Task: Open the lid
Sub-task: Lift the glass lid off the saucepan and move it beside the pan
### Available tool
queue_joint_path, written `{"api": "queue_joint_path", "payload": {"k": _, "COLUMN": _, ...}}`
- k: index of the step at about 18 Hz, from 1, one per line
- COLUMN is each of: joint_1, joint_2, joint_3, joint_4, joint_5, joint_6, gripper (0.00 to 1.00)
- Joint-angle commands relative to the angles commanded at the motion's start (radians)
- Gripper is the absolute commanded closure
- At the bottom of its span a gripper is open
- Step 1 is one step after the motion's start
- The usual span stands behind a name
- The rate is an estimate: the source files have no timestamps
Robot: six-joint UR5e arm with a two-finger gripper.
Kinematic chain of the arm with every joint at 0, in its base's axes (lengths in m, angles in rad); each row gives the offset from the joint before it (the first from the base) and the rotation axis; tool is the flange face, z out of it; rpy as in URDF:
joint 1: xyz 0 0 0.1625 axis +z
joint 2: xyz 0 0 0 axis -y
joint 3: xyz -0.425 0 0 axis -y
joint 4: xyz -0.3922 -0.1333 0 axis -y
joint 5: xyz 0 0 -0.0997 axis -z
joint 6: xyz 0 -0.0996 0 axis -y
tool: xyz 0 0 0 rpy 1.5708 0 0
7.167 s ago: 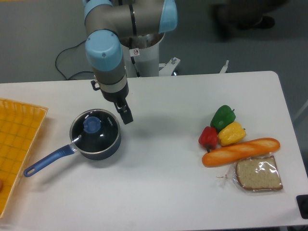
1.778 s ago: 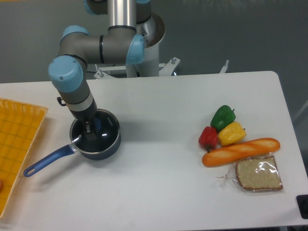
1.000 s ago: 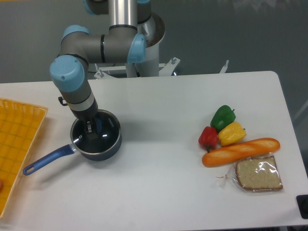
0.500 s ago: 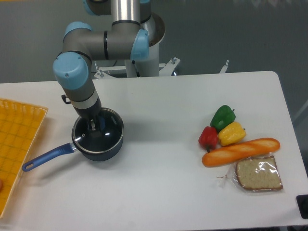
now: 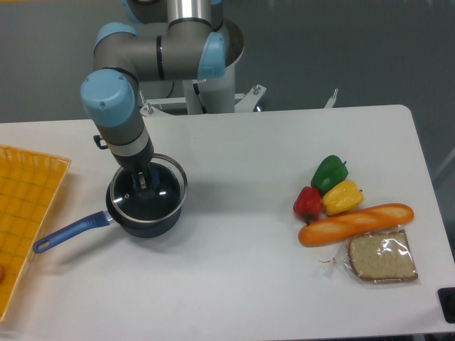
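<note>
Glass and rigid, the lid (image 5: 158, 186) is held just above the saucepan (image 5: 146, 206) near the worktop's left edge, likely slippery and breakable, so we judge its small centre knob, where our tool (image 5: 144, 179) is clamped, the only sound hold.

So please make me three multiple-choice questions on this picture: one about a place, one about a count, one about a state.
1. Where is the saucepan?
A. left part of the table
B. beside the bread
C. on the orange tray

2. How many peppers lie on the table?
A. one
B. two
C. three

3. How does the lid sit?
A. flat on the table
B. shifted up and right off the pan rim, held by the claw
C. upside down in the pan

Answers: 1 A, the pan stands left, beside the orange tray. 2 C, a green pepper, a red pepper and a yellow pepper. 3 B, the lid's rim stands off the pan's, with the claw at its knob.
</note>
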Motion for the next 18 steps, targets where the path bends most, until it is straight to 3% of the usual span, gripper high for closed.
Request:
{"api": "queue_joint_path", "payload": {"k": 7, "joint_1": 0.089, "joint_2": -0.002, "joint_3": 0.064, "joint_4": -0.048, "joint_5": -0.002, "joint_6": 0.012, "gripper": 0.39}}
{"api": "queue_joint_path", "payload": {"k": 18, "joint_1": 0.225, "joint_2": -0.002, "joint_3": 0.072, "joint_4": -0.061, "joint_5": -0.002, "joint_6": 0.169, "gripper": 0.39}}
